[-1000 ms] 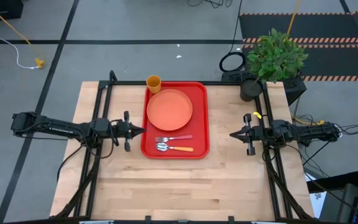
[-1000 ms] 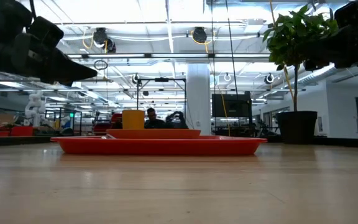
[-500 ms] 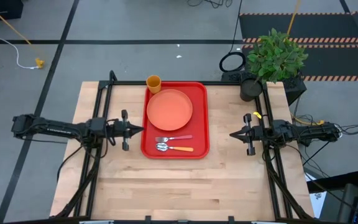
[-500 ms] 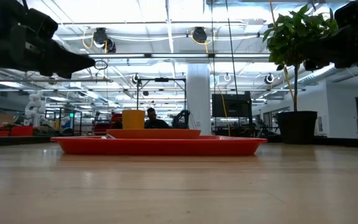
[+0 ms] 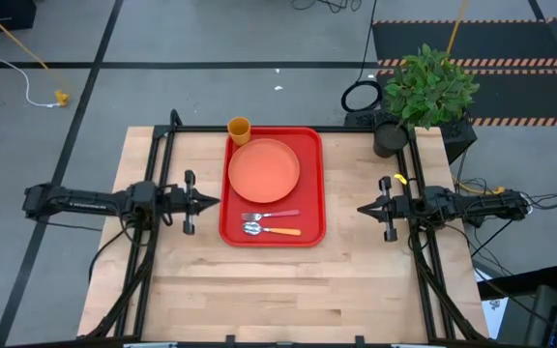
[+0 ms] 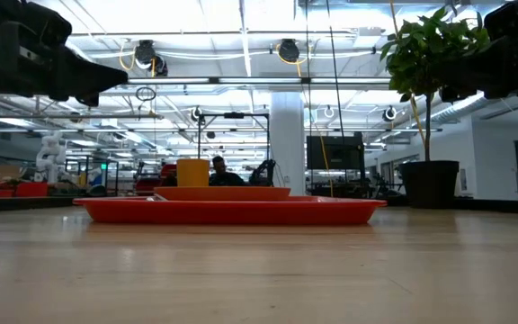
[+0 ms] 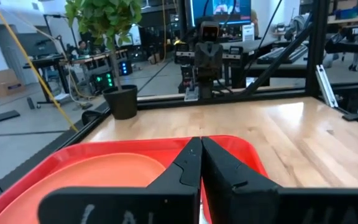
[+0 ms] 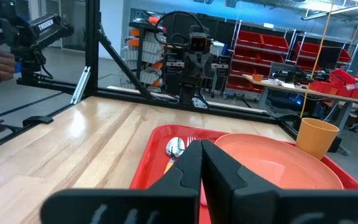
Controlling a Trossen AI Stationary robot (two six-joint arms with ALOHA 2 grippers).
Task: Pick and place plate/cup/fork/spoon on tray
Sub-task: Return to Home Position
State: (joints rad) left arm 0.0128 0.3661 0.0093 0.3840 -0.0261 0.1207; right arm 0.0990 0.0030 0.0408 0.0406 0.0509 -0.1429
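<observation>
On tray (image 5: 307, 184): plate (image 5: 263, 169), fork (image 5: 271, 215), spoon (image 5: 271, 230) (cup (image 5: 239, 129) at rim)

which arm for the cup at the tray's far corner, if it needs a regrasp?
Left. The cup sits at the far left corner of the tray, nearer the left gripper; the right gripper would have to cross the plate.

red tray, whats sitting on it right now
The bright red rectangular plastic tray holds the round salmon-orange plate, the pink-handled fork and the orange-handled spoon. The small orange-yellow cup sits at its far corner; whether it stands inside the rim isn't clear.
</observation>
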